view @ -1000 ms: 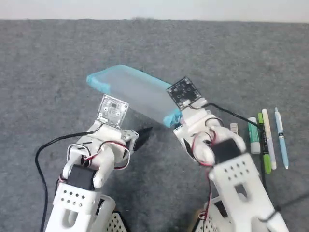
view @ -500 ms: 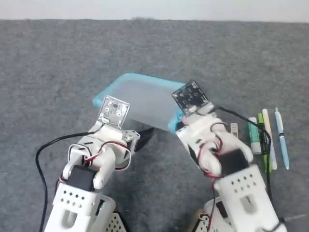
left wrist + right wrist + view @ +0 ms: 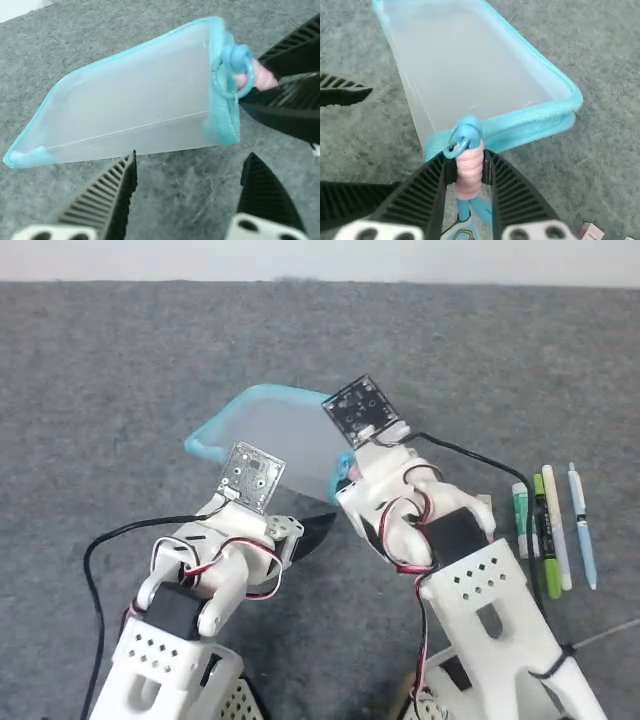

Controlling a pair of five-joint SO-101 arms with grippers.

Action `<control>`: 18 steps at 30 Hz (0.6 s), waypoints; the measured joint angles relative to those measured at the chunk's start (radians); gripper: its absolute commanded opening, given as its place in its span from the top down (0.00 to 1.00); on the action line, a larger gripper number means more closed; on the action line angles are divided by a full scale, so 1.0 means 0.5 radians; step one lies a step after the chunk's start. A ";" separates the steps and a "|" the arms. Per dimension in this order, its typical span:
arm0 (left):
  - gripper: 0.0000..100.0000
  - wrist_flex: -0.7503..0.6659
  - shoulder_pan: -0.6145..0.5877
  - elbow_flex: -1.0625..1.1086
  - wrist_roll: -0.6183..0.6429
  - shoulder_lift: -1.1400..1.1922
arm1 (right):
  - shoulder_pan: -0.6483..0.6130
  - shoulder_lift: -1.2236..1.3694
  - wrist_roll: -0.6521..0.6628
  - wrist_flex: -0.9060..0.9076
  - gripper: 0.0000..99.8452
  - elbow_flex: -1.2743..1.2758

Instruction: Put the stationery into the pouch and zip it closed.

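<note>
Pouch (image 3: 130, 105) held by its zip pull (image 3: 469, 167)
Right jaws clamp the pull, likely to unzip; left jaws gape empty alongside, ready to steady it.

My right claw (image 3: 466, 159) has matt black plastic fingers (image 3: 417, 197), ridged inside. The pouch (image 3: 470, 80) looks like smooth, frosted see-through plastic, edged in turquoise woven cloth. Its pink pull (image 3: 469, 172) seems soft, ribbed rubber. The table cover (image 3: 150, 360) is rough grey felt-like cloth. The pens (image 3: 557, 530) look like glossy plastic.
</note>
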 measured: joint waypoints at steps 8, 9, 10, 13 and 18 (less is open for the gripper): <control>0.63 -0.083 0.000 0.000 0.000 0.000 | -0.025 0.000 -0.003 0.000 0.99 0.000; 0.63 -0.114 -0.003 0.000 0.000 0.000 | -0.040 0.000 -0.006 0.000 0.99 0.000; 0.63 -0.144 -0.021 0.000 0.000 0.000 | -0.055 0.000 -0.009 0.006 0.99 0.000; 0.63 -0.233 -0.077 0.031 0.000 0.000 | -0.086 -0.003 -0.015 0.025 0.99 -0.006; 0.65 -0.307 -0.196 0.086 -0.012 0.000 | -0.098 0.000 -0.012 0.037 0.99 -0.003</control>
